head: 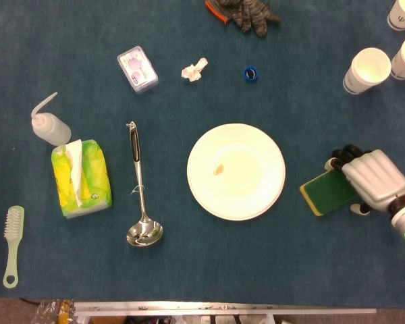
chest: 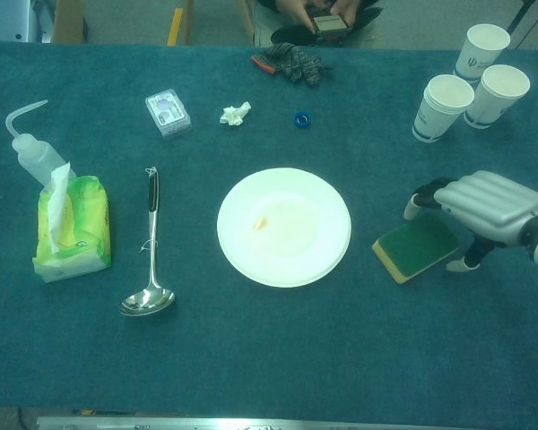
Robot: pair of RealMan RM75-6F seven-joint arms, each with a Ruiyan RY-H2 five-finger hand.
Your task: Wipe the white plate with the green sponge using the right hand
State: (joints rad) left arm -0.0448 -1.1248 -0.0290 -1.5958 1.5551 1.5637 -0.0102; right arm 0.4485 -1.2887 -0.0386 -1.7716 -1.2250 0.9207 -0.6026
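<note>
Right hand [head: 372, 177], head view: arched over the far-right end of the green sponge [head: 329, 191], fingertips down at the sponge's far edge, thumb down at its near side. Whether the fingers actually clamp the sponge cannot be told from this view. Sponge lies flat on the blue table [head: 189, 270], just right of the white plate [head: 236, 171], not touching it. Plate carries a small yellowish speck left of its centre. Left of the plate: a steel ladle [head: 140, 192], then a green-yellow tissue pack [head: 80, 177], a squeeze bottle [head: 49, 125] and a small brush [head: 12, 246]. Beyond the plate: a crumpled paper scrap [head: 194, 69], a small blue ring [head: 250, 73], a small card box [head: 138, 68], a dark glove [head: 246, 13]. Paper cups [head: 366, 70] stand beyond and right of the plate.

Chest view: right hand [chest: 484, 206] is cupped over the right end of the green sponge [chest: 414, 249], fingers and thumb straddling it; contact is still unclear. Sponge rests on the table [chest: 269, 358], right of the white plate [chest: 284, 227], with a narrow gap between. Left hand appears in neither view.
</note>
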